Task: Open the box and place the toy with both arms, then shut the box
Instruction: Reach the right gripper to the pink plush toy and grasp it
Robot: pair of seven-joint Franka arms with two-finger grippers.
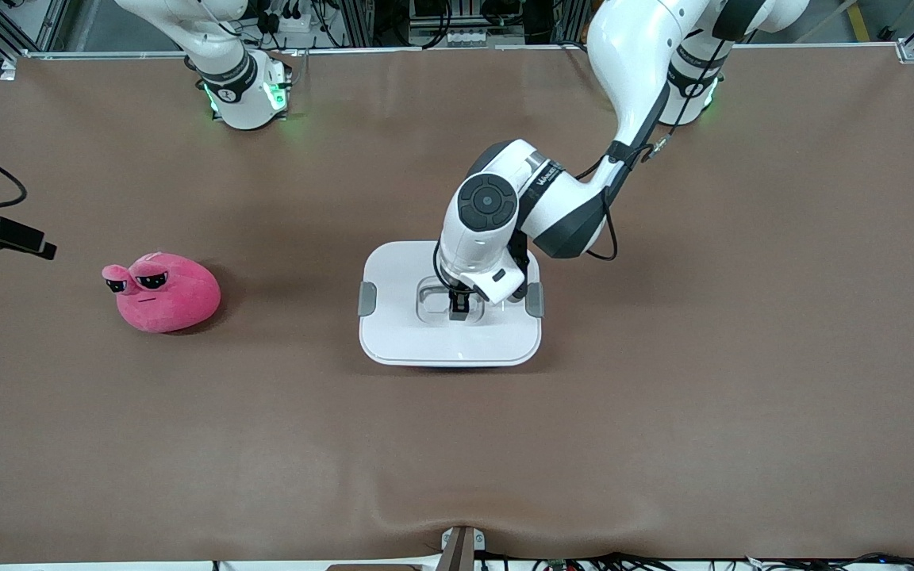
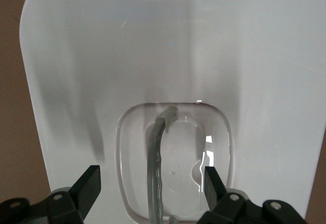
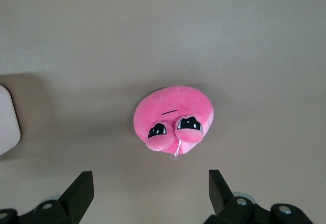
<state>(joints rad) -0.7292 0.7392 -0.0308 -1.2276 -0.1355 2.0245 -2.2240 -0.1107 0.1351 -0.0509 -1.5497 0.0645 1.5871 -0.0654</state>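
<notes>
**A:** Start with the biggest thing. Where does the box (image 1: 451,333) sit, and how would it handle?

**B:** It sits near the middle of the table (image 1: 743,381) with its white lid (image 1: 425,337) still on. The plastic looks hard and glossy, so I'd expect it to be stiff, light and slippery on the flat parts. A grey clip (image 1: 366,298) sits on the end toward the right arm, and another clip (image 1: 535,300) on the end toward the left arm.

**B:** The best hold, I'd say, is the thin grey handle (image 2: 155,168) in the hollow at the lid's centre. The left gripper (image 1: 458,305) is just above that hollow, its fingers (image 2: 87,186) spread on either side of the handle and not yet pinching it.

**A:** And the toy (image 1: 165,292)?

**B:** It lies on the table toward the right arm's end, well apart from the box. It looks like soft plush, so probably light, squashy and hard to damage. I'd grip the round body, not the bulging eyes (image 3: 175,127).

**A:** Is the right arm doing anything?

**B:** It's moving. The right gripper (image 3: 147,191) hangs over the toy with its fingers wide apart and nothing in them.
</notes>
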